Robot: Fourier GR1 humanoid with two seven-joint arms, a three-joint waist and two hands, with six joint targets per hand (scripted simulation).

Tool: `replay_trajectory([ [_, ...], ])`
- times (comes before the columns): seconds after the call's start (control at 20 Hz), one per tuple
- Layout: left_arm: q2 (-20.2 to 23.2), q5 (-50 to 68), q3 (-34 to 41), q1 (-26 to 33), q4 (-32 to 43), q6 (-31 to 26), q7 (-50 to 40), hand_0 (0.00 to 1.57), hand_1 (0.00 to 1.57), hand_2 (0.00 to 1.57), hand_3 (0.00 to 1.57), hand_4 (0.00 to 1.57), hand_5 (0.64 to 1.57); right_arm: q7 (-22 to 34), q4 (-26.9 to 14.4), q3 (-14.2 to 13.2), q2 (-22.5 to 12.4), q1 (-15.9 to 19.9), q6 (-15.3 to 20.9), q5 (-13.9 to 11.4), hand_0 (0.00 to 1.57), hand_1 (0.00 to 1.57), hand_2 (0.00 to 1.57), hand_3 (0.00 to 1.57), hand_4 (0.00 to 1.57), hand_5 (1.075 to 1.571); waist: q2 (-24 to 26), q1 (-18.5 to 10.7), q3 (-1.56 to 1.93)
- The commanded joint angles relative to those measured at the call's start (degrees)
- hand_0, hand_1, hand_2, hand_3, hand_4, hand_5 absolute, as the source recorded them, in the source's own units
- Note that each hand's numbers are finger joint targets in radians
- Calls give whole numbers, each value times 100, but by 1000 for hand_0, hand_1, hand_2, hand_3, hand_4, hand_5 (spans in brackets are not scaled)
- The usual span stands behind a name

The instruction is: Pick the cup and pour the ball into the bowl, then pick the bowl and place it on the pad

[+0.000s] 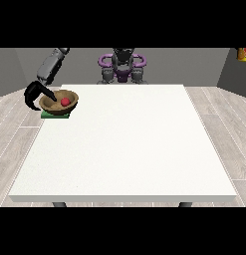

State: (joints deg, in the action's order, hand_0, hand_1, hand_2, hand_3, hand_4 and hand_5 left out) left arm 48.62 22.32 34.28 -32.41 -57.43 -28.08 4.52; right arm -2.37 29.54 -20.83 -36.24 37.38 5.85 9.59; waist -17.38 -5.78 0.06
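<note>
Front view across a white table (124, 149). A brown wooden bowl (51, 106) sits on a green pad (46, 115) at the table's far corner on the view's left, tilted slightly so that its opening faces the camera. A red ball (65, 101) lies inside the bowl, toward its right side.

The hand at the view's left (34, 93) is at the bowl's left rim. One black digit reaches over the rim into the bowl, ending just beside the ball, while another curves round the bowl's outer left side; the hand thus pinches the bowl's wall. Its grey forearm (51, 64) slopes up toward the view's top.

The robot's torso (122, 67), dark with purple rings at the shoulders, stands behind the table's far edge. The second hand does not show. No cup can be made out.

A yellow and red object (244, 54) is cut off at the view's upper right corner; whether it bears any writing cannot be told, and no legible writing shows elsewhere.
</note>
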Motion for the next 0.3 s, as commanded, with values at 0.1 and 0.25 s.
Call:
replay_trajectory([
  [0.1, -438, 77, -321, 48, -552, 200, -199, 0, 0, 0, 0, 1190, 1569, 389, -237, 156, -154, 292, 22, -196, 0, 0, 0, 0, 0, 1395, 328, -148, -2],
  [0.25, -556, -288, -338, 502, -30, 423, -113, 0, 0, 0, 0, 1190, 1569, 668, 126, 341, -444, 74, -671, -211, 0, 0, 0, 0, 200, 1375, 1032, 375, -12],
])
